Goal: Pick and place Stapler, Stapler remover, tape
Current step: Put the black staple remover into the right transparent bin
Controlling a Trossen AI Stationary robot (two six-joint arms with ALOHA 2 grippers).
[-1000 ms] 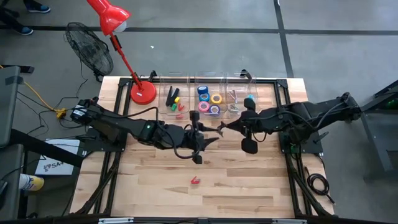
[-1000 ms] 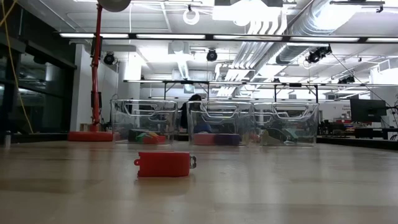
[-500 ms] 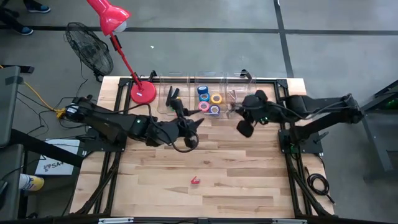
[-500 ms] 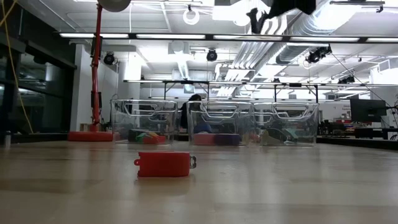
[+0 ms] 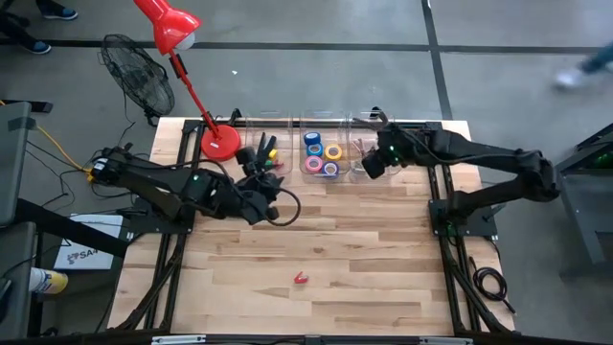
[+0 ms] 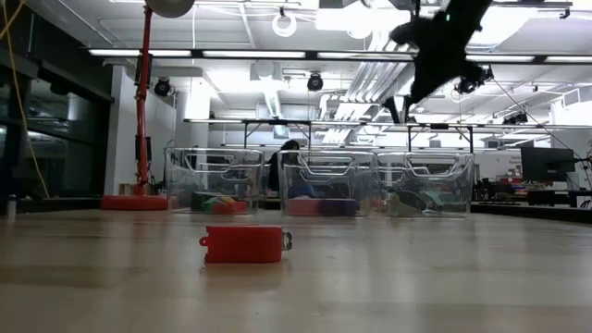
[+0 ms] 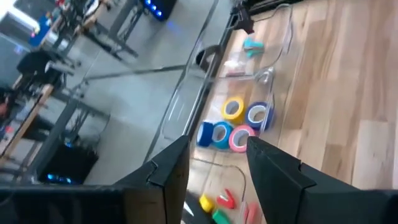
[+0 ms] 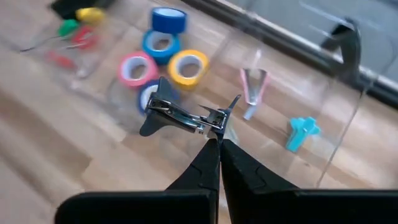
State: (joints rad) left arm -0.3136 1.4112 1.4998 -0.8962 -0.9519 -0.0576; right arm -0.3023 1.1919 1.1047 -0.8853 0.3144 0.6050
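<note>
The right gripper point(image 8: 216, 144) is clamped tight on a metal staple remover point(image 8: 186, 116), held up over the right-hand clear bin point(image 5: 369, 144). The left gripper point(image 7: 214, 162) hangs open and empty near the left bin. Tape rolls point(image 5: 321, 153) sit in the middle bin; a red stapler point(image 6: 242, 244) lies on the surface.

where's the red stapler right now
The red stapler lies alone on the bare wood of the table, near its front middle in the high view, apart from both arms and far from the clear bins along the back edge.
</note>
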